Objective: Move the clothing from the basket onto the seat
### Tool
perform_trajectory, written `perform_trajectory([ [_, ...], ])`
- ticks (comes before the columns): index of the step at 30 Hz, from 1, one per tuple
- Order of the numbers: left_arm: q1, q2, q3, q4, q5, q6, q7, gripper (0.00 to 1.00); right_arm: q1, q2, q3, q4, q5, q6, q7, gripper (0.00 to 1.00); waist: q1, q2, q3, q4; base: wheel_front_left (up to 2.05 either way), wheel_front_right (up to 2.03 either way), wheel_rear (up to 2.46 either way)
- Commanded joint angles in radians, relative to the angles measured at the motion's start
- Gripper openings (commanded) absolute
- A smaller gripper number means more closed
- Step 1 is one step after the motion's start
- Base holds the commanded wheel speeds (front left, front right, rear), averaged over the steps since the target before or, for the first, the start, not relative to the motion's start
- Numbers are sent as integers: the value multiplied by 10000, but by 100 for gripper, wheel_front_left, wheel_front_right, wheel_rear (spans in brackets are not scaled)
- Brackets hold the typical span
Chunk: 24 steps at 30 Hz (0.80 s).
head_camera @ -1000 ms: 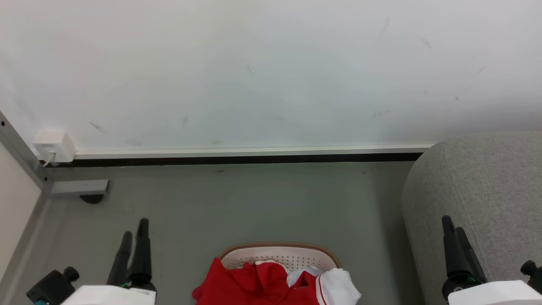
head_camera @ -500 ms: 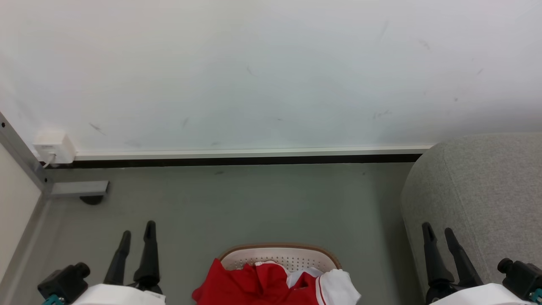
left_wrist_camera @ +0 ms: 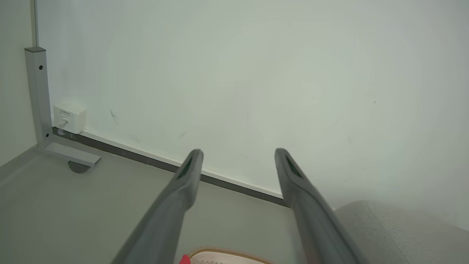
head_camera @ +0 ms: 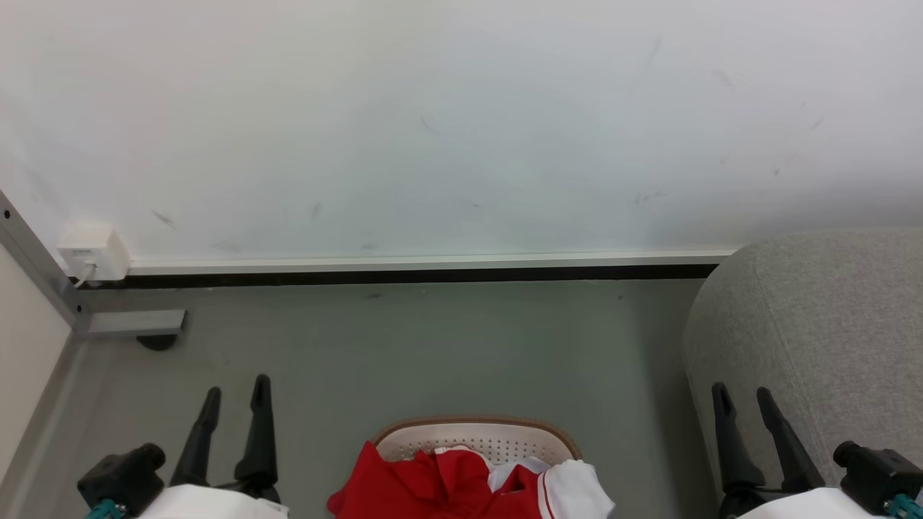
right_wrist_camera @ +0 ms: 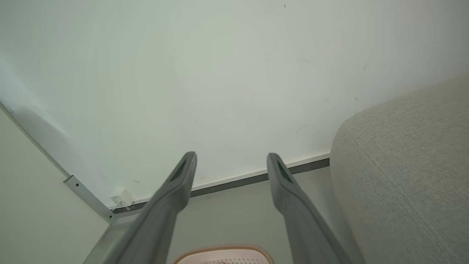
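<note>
**Clothing in the basket, both grippers empty**

The red-and-white clothing (head_camera: 447, 483) is heaped in the basket (head_camera: 476, 420), centre and near, draping past its left rim. The seat (head_camera: 829, 324) stands to the right across a strip of floor (head_camera: 433, 346). Your left gripper (head_camera: 236, 386) and right gripper (head_camera: 741, 391) flank the basket, fingers spread, holding nothing, well apart from the fabric. Come down over the heap, pinch a thick red fold rather than a thin edge, and lift clear of the rim before swinging right.

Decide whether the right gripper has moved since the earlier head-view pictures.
Yes. The right gripper has shifted left in the head view, toward the left edge of the unmoved seat, and turned so its two fingers show apart.
</note>
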<state>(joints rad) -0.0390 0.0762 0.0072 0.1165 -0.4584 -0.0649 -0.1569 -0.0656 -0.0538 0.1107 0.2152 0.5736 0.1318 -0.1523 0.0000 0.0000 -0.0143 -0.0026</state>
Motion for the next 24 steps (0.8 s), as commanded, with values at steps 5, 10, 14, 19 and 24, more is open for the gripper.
perform_trajectory([
  [5,45,90,-19,-127,620,35,-196,100,-52,9,117,-50,-573,-13,-185,100,0,0,-17,4,0,0,0],
  [10,87,62,1,-126,968,22,-316,100,-25,17,213,-82,-882,-14,-285,100,0,0,-35,-4,0,0,0],
  [14,83,40,11,-166,1302,-5,-394,100,-20,23,277,-112,-1170,-15,-374,100,0,0,-38,-9,0,0,0],
  [19,101,14,14,-215,1685,-39,-496,100,-7,29,339,-161,-1470,-15,-465,100,0,0,-44,-7,0,0,0],
  [24,140,-18,32,-239,2015,-110,-606,100,31,30,408,-202,-1809,-16,-577,100,0,0,-56,1,0,0,0],
])
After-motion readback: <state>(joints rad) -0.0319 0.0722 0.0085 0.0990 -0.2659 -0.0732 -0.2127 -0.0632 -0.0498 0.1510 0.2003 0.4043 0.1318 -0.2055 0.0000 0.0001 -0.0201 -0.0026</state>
